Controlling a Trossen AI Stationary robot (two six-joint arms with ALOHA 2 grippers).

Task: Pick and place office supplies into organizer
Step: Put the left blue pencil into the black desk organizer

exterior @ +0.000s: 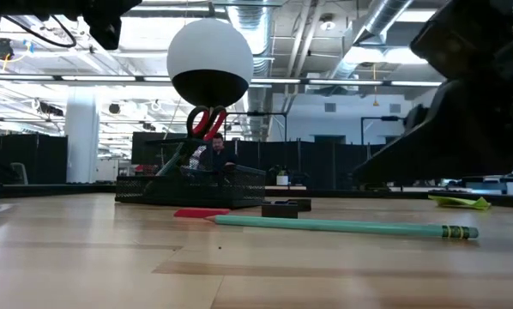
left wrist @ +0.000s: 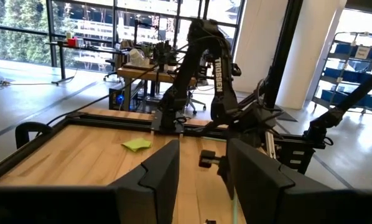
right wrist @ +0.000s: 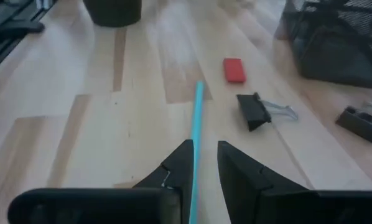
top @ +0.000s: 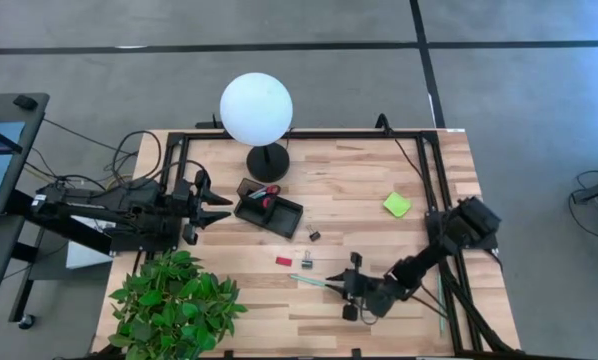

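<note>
Right tool [right wrist: 201,163] — astride green pencil [right wrist: 196,124]

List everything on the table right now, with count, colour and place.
organizer: one, black, table centre-left, by the lamp base
scissors: one, red handles, standing in the organizer
pencil: one, light green, lying flat near the front edge
red block: one, flat, between organizer and pencil
clips: two, black, near the block
sticky pad: one, lime green, right side
lamp: one, white globe, black base, back centre
plant: one, green, front-left corner
left gripper: open, left of the organizer
right gripper: slightly open, straddling the pencil
</note>
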